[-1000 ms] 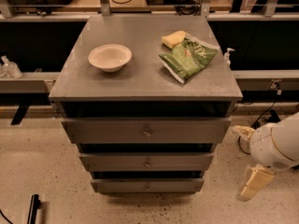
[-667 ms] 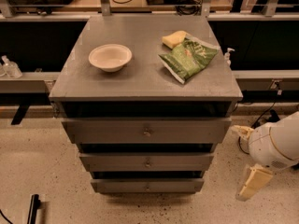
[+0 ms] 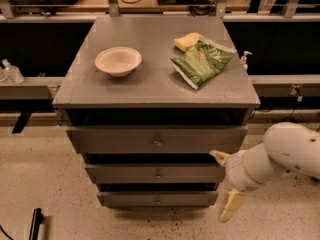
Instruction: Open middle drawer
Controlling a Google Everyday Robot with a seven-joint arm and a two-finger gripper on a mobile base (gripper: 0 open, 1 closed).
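While the middle drawer [image 3: 125, 174] looks shut, second front below the counter [image 3: 150, 91] | we judge it rigid wood, sliding straight | pinch its small slick knob [image 3: 158, 174] | gripper [image 3: 222, 186] just right, jaws wide, empty.

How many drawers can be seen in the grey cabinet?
3, stacked: top drawer, middle drawer below it, bottom drawer lowest. The open gripper is beside the middle drawer's right end. None seems hidden.
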